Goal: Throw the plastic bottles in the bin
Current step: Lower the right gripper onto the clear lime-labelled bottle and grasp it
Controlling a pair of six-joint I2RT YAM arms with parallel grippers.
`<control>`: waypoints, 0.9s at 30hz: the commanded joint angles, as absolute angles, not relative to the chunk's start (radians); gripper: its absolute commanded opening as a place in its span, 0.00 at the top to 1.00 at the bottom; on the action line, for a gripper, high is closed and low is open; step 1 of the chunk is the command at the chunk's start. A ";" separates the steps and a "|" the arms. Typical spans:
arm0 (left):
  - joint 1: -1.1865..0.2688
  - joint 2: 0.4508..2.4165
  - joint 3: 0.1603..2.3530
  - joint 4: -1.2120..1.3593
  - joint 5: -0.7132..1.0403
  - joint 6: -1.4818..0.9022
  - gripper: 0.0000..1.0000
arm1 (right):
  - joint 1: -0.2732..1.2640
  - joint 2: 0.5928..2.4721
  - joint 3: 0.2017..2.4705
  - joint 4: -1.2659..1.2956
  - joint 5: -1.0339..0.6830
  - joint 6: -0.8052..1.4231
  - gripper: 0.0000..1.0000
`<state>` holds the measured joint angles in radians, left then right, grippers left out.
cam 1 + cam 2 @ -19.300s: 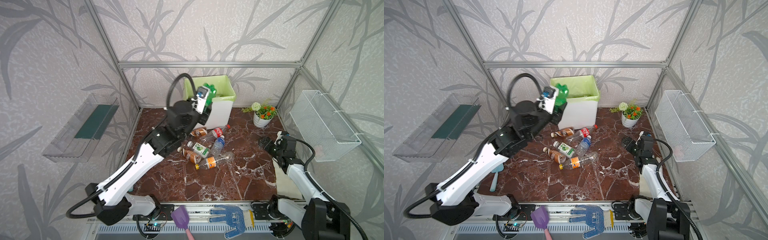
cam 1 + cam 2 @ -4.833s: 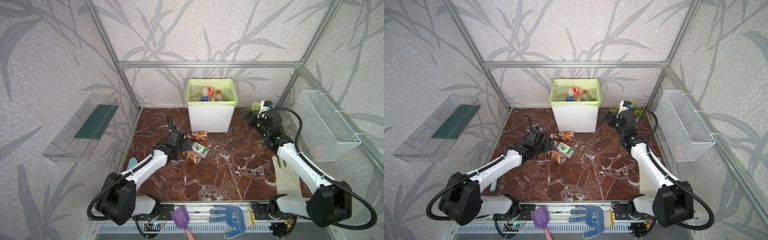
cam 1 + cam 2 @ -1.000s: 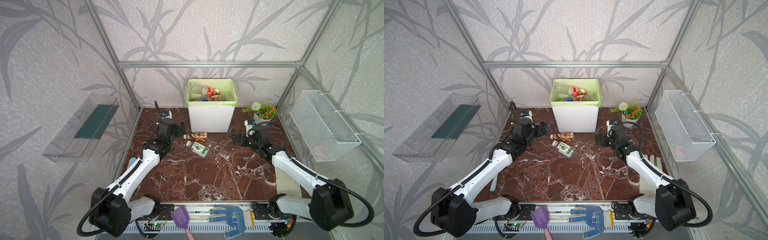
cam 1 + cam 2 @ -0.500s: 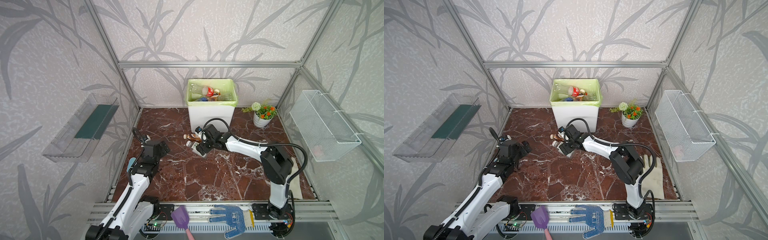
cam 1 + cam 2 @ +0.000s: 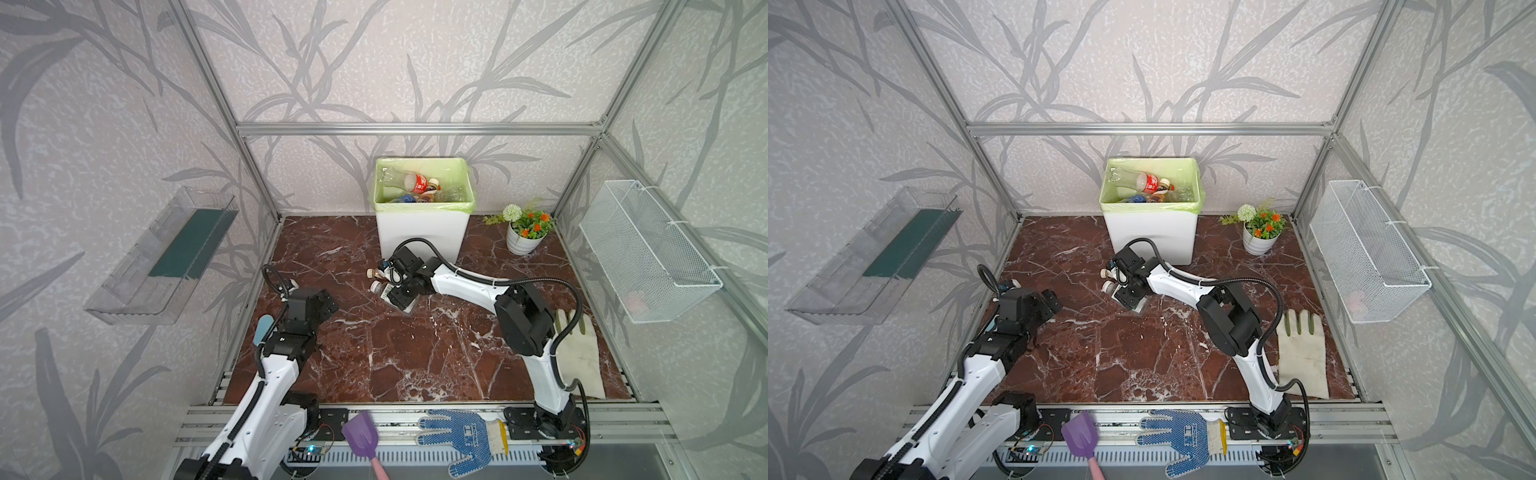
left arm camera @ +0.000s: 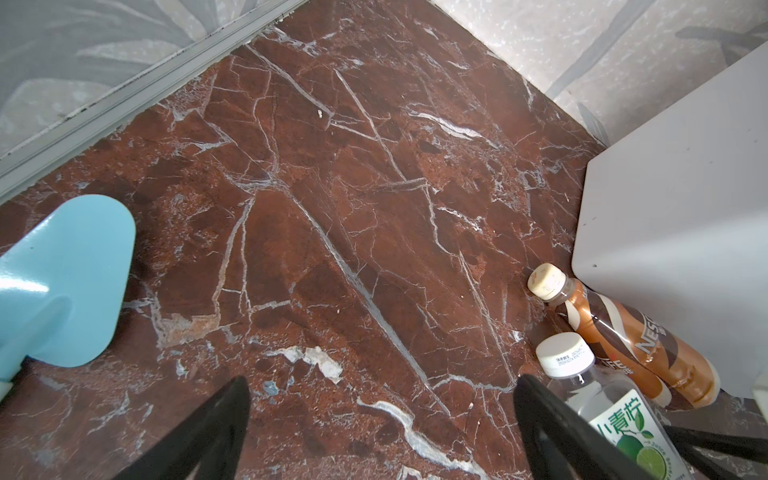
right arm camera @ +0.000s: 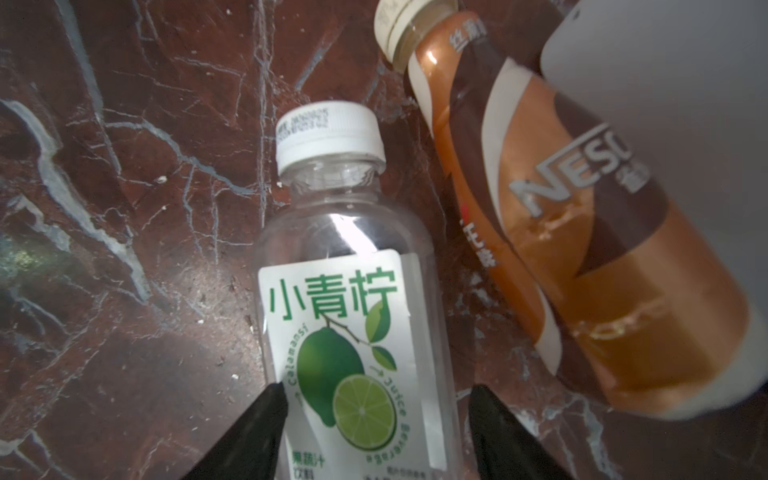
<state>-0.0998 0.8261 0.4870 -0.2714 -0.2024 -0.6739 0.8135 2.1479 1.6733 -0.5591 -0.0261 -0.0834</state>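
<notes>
Your right gripper (image 7: 374, 399) is low over the marble table (image 5: 395, 353), just in front of the bin (image 5: 419, 232). Its two black fingers (image 7: 266, 415) stand on the two sides of the clear lime bottle (image 7: 345, 324). This bottle lies on its side on the marble, and in both top views its white cap points to the left. One finger touches the edge of the label and the other is very near to the bottle's wall, but I cannot tell if they really press, so I cannot tell you whether the bottle is pinched. The brown coffee bottle (image 7: 582, 270) lies just beside it, between it and the bin and almost parallel to it, with its cream cap to the same side. Its far end is close against the bin's white wall. The bin stands in the middle at the back of the table, with the light green liner folded over its rim. Inside it you see several bottles, and on top of them a clear one with a red label (image 5: 415, 183). Your left gripper (image 6: 380, 380) is at the left side of the table, well apart from the two lying bottles. Its fingers are spread wide over bare marble with nothing between them. The light blue scoop (image 6: 70, 282) lies near this arm, by the left edge. At the right side a white glove (image 5: 579, 353) lies flat on the marble, and a small flower pot (image 5: 521, 243) stands in the back right corner.
</notes>
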 commanded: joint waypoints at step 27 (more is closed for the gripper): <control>-0.088 0.839 0.451 -0.225 -0.152 -0.709 0.01 | 0.781 1.824 1.359 -0.799 0.046 0.098 0.28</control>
<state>-0.0952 0.8387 0.4644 -0.2356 -0.1516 -0.6933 0.7818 1.8622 1.3437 -0.7242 0.0086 0.0620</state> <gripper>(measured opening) 0.991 0.698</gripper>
